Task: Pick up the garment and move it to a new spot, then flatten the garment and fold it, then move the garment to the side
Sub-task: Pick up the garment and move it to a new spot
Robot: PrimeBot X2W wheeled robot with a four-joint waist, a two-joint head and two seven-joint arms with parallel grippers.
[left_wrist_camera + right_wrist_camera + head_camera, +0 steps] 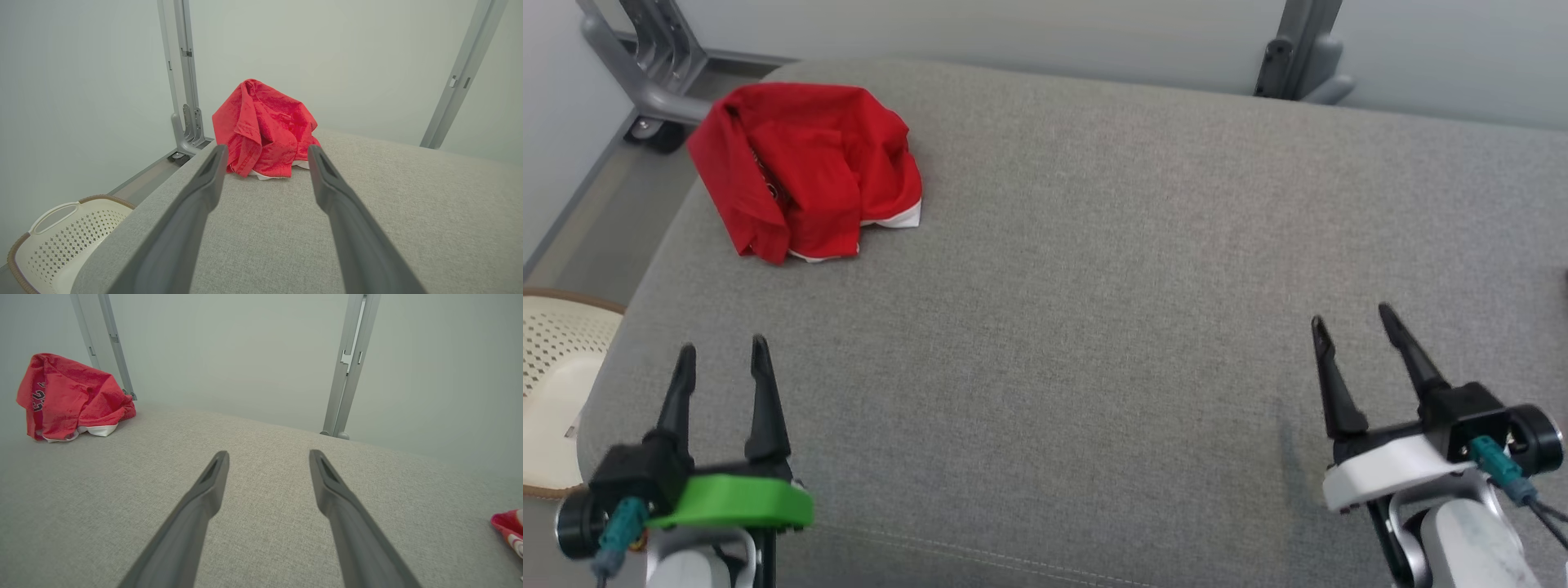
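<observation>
Head view: crumpled garment (809,167), long axis unclear.

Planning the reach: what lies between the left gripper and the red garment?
Bare grey cushion, nothing else, between left gripper and garment; head and left wrist views show it.

Head looks down, wrists look level, garment (805,171) shared

perforated basket (556,351) beside grey padded surface (1094,286), metal frame (658,102) behind, perhaps a pink cloth scrap (508,531)
</observation>
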